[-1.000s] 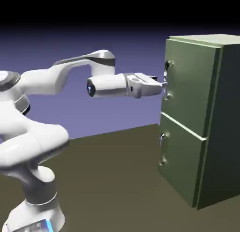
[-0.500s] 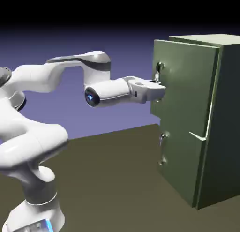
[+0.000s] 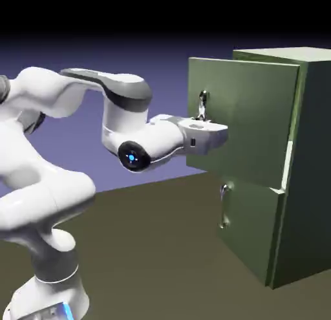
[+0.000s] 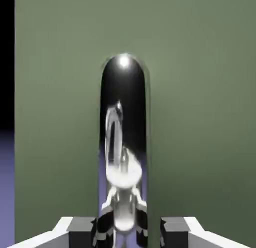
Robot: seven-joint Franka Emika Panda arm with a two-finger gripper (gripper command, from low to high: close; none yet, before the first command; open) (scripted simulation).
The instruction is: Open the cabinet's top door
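Top door [image 3: 242, 118] swung further out w/ handle [image 4: 124, 142]; jaws clamped on handle.

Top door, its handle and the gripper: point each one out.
top door [image 3: 252, 118]: exterior view, bare middle of the panel.
handle [image 4: 125, 142]: hand view, middle of the silver bar.
gripper [image 3: 205, 126]: exterior view, between its fingertips at the handle.

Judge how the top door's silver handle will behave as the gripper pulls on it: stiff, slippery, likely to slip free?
The handle looks like a rigid polished metal bar, so probably stiff but slick. The gripper straddles it low, so it could slide along the bar. The top door stands partly swung out, suggesting it turns easily on its hinge.
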